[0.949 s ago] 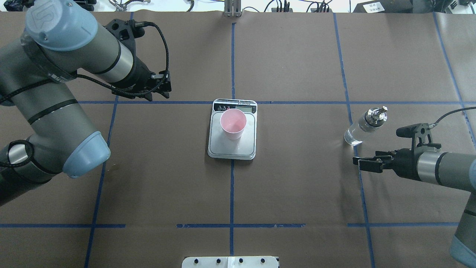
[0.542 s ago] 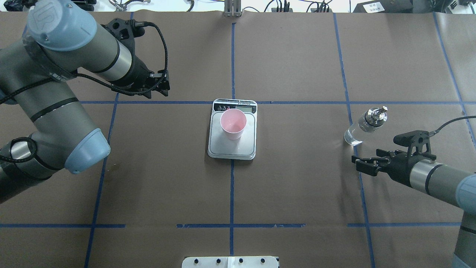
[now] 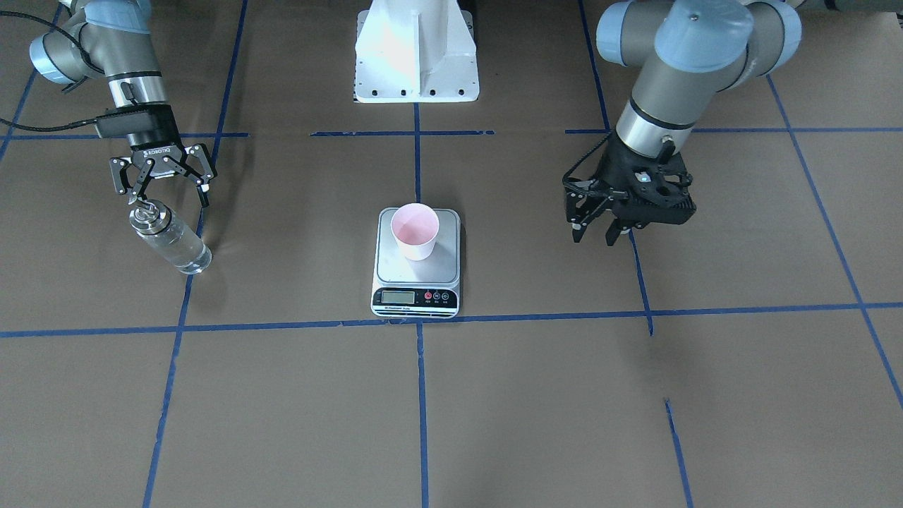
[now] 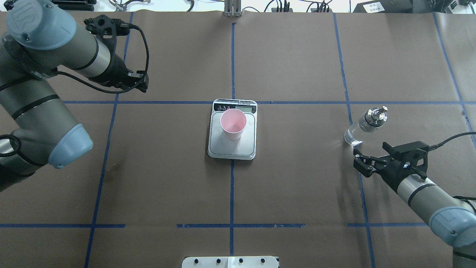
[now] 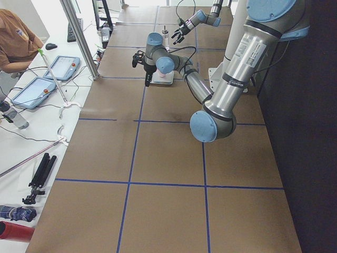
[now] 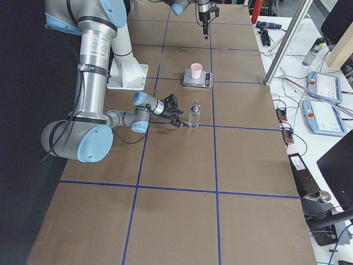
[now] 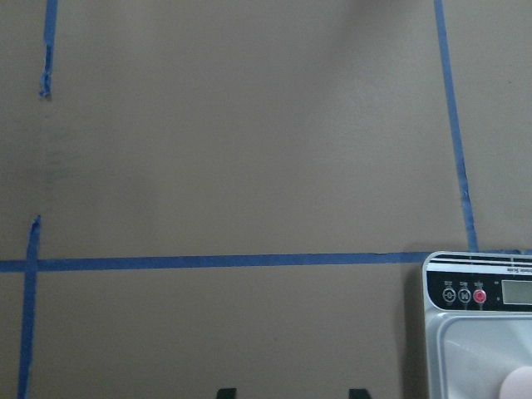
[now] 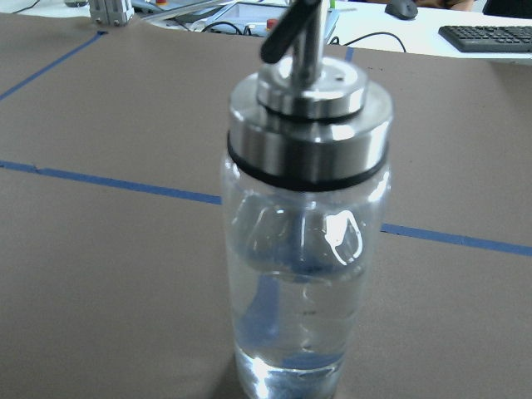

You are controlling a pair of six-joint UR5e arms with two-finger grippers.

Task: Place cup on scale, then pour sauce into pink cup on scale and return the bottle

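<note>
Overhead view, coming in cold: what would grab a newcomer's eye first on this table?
The pink cup stands upright on the scale at the centre of the table. On the robot's right, the clear bottle stands upright, with the open right pincer close beside it, not gripping it. The left pincer hangs open away from the scale, holding nothing.
</note>
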